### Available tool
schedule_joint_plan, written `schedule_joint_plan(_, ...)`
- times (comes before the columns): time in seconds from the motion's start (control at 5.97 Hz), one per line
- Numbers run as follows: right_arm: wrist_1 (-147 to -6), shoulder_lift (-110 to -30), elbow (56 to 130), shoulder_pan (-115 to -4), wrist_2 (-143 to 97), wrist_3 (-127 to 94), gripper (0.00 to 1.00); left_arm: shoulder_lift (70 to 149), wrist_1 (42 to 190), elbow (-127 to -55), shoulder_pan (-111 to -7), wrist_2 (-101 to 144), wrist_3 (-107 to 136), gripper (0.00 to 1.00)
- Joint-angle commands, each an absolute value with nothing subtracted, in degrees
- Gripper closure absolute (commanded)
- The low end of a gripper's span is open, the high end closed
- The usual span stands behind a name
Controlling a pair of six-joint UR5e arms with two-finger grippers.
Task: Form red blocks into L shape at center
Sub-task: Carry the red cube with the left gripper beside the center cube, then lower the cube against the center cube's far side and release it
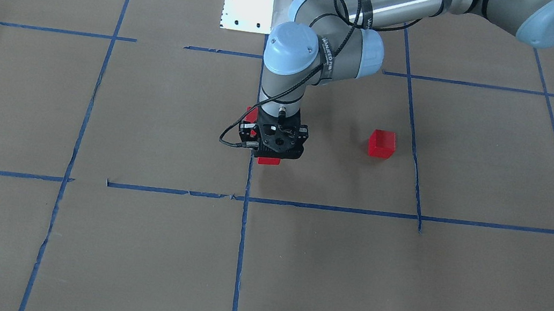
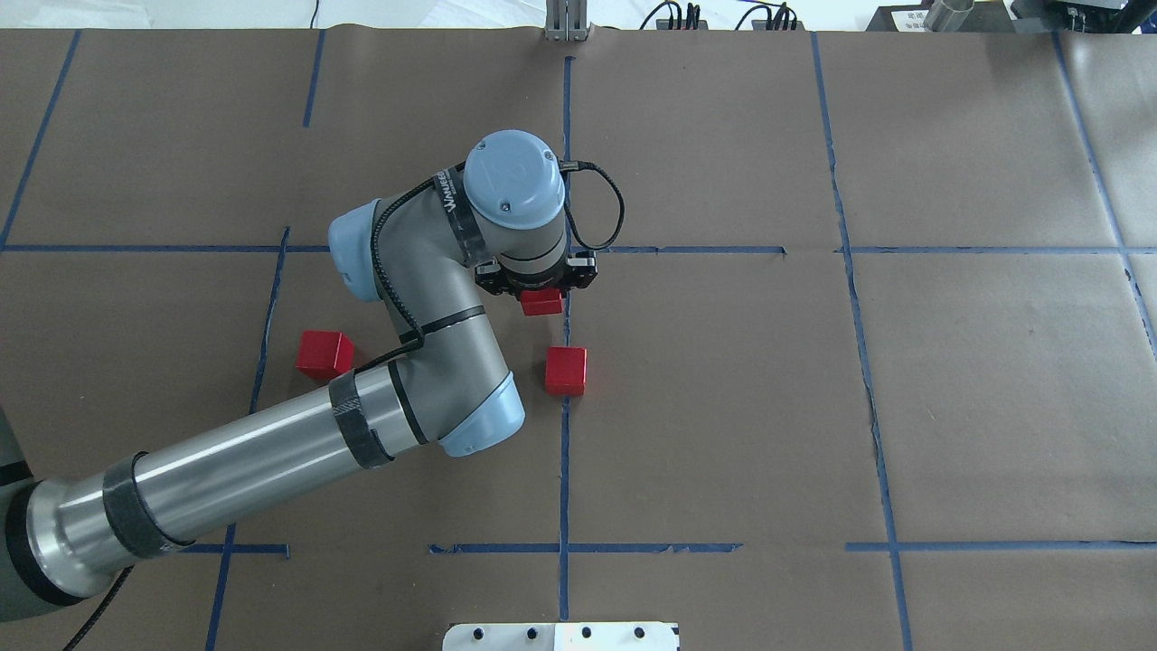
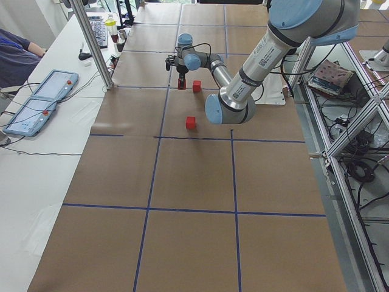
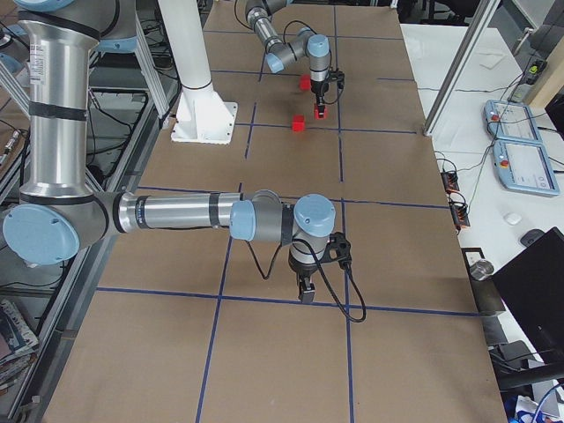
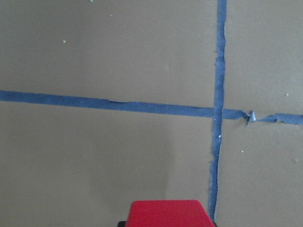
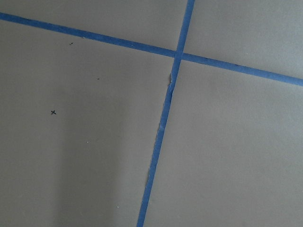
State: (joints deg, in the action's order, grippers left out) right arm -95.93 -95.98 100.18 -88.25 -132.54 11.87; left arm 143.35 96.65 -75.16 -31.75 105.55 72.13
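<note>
My left gripper [image 2: 542,291] points straight down over the centre square [image 2: 705,407], on its dividing blue tape line, and is shut on a red block [image 2: 542,302]. That block shows under the gripper [image 1: 270,154] in the front view [image 1: 269,161] and at the bottom edge of the left wrist view [image 5: 168,213]. A second red block [image 2: 566,371] lies on the tape line just behind it, mostly hidden by the wrist in the front view [image 1: 250,114]. The third red block [image 2: 324,353] lies apart near the square's edge [image 1: 382,144]. My right gripper [image 4: 304,291] hangs over a tape crossing far away; I cannot tell whether it is open or shut.
The left arm's wrist joint lies over the paper between the second and third blocks. The white base plate [image 2: 560,636] is at the table's near edge. An operators' table with teach pendants [image 3: 42,100] and a metal post [image 3: 91,42] stand beyond the far edge.
</note>
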Motion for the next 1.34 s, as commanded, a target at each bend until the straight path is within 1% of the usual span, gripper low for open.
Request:
schedule_joint_plan(0.0,-95.9,-96.0,100.1,-88.2,-132.5,12.0,0.01,145.2,96.7,-72.1,-30.2,105.6,71.9,1.00)
schedule_joint_plan(0.34,-96.0,-96.0,100.0,-88.2,-132.5,12.0,0.01,145.2,96.6,-72.0,-29.0,105.6,70.2,1.00)
schedule_joint_plan(0.84,-96.0,-96.1,100.0,-88.2,-132.5,11.9,0.01,145.2,96.7,-71.2,-28.3,105.8,69.9,0.92)
schedule_joint_plan(1.17,-96.0,-96.1,100.0,-88.2,-132.5,12.0,0.01,145.3,96.7,-71.3,-28.0,105.8,68.9,0.91)
